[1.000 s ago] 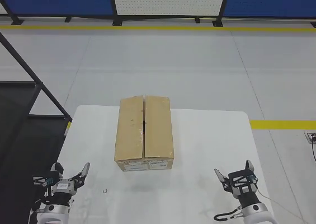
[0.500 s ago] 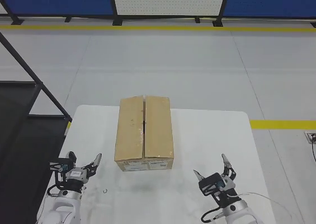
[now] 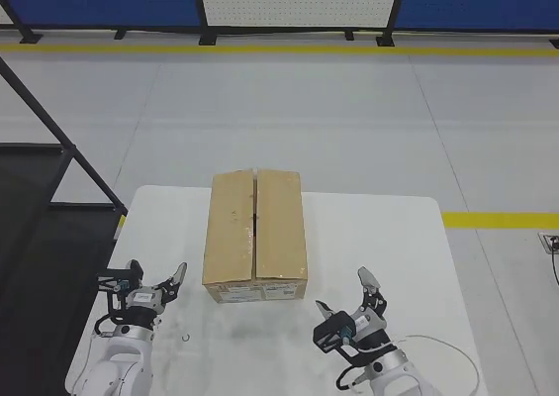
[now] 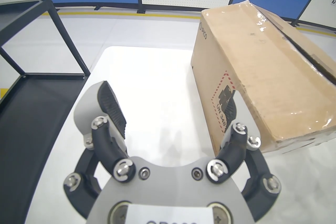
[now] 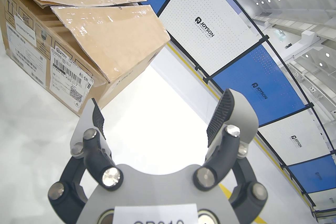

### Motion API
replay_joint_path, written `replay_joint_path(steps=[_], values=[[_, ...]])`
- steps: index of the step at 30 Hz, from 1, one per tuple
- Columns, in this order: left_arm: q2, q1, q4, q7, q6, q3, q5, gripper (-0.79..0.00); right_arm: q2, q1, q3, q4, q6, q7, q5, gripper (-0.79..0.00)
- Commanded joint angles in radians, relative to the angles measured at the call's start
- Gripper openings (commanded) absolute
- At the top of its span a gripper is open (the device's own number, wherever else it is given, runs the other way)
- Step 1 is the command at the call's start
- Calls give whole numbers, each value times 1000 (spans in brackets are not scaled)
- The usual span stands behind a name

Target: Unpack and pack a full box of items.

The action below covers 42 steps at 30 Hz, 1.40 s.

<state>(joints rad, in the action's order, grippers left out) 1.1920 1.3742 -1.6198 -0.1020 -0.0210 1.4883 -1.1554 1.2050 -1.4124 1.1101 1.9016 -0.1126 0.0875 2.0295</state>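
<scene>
Your left gripper [image 3: 150, 280] hangs over the white table [image 3: 378, 247], fingers spread wide and empty, just beside the near left corner of the cardboard box [image 3: 255, 233]. Your right gripper [image 3: 344, 295], equally wide open and holding nothing, sits tilted off the near right corner. The box stands mid-table, top flaps folded down, one slightly lifted.

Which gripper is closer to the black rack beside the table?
Left. The left gripper is by the table edge next to the black rack; the right gripper is past the box, farther away.
</scene>
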Motion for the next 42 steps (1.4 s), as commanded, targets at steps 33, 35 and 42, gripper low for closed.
replay_joint_path(steps=[33,35,42], values=[[22,15,8,-23,-69,-13,27,0,134,340,-332,-309,-118,101,219,0],[22,15,8,-23,-69,-13,27,0,134,340,-332,-309,-118,101,219,0],[25,23,-2,-30,-69,-12,28,0,148,339,-334,-322,-142,110,216,0]])
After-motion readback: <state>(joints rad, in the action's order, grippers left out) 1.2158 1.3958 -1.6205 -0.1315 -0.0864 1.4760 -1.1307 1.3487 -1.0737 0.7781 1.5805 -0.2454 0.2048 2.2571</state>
